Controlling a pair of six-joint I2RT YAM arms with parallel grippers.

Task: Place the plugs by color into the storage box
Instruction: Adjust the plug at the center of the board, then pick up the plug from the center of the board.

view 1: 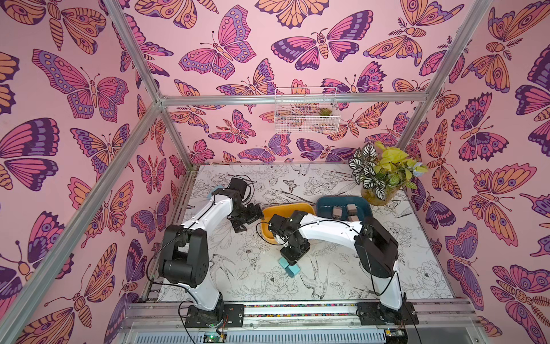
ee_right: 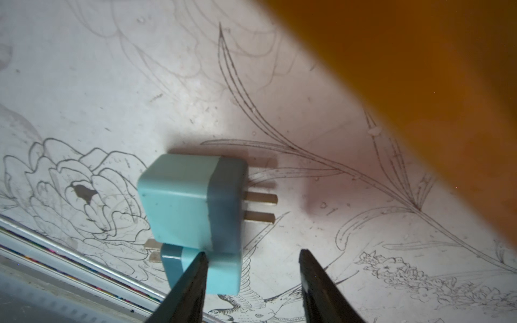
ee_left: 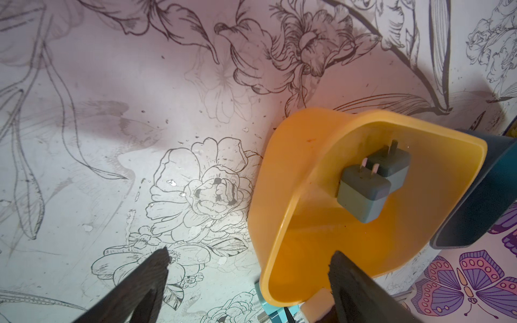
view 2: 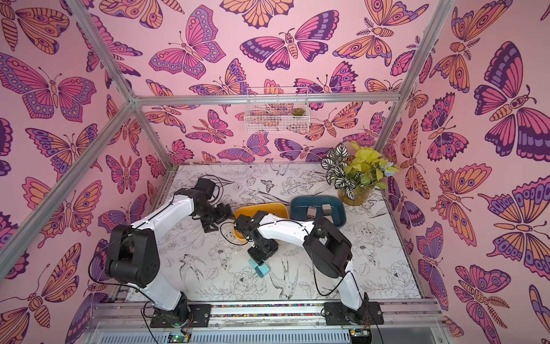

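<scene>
The storage box shows as a yellow tray point(view 1: 300, 206) and a dark blue tray point(view 1: 326, 202) side by side. Two teal plugs point(ee_left: 363, 195) stand in the yellow tray. Three pale pink plugs point(view 1: 337, 212) sit in the blue tray. Another teal plug point(ee_right: 193, 201) lies on the table, leaning on a second one point(ee_right: 223, 274). My right gripper point(ee_right: 253, 253) hovers low over that pair, jaws apart; one finger overlaps the lower plug, and part of that plug shows in the gap. My left gripper point(ee_left: 250, 253) is wide open at the yellow tray's left rim, holding nothing.
A potted plant point(view 1: 381, 175) stands at the back right behind the blue tray. A wire basket point(view 1: 306, 114) hangs on the back wall. The rail point(view 1: 297, 309) with both arm bases runs along the front edge. A pale pink piece point(ee_left: 319, 304) shows beside the yellow tray's near corner.
</scene>
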